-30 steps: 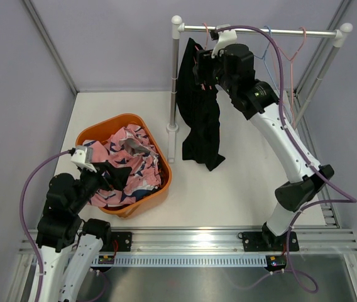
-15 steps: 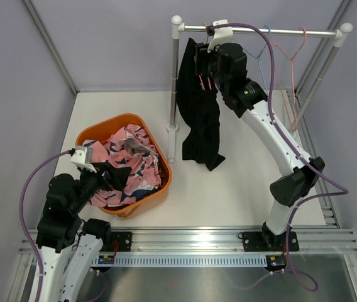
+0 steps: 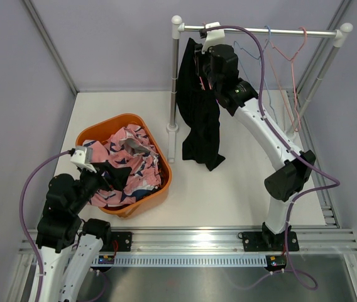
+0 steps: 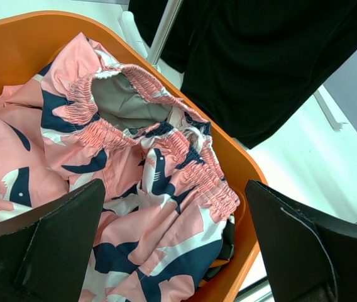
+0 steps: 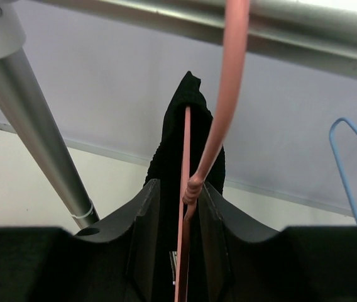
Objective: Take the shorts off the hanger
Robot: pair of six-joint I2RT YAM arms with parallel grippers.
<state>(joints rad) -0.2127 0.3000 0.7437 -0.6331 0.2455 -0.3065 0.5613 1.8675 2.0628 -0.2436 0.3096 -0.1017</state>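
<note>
Black cloth shorts (image 3: 200, 119) are hanging on a pink wire hanger (image 5: 186, 157) at the left end of the silver rail (image 3: 279, 31), the right gripper (image 5: 180, 207) straddling its neck, jaws narrow, seemingly not yet pinching, risking dragging hanger and shorts off together.

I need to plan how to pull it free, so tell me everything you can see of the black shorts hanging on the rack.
The plain black cloth shorts hang limp from a pink wire hanger hooked on the silver metal rail, beside one upright post. The cloth peaks over the hanger's wire and drapes down toward the white table; whether its hem touches is unclear. The right tool flanks the wire at the top.
</note>
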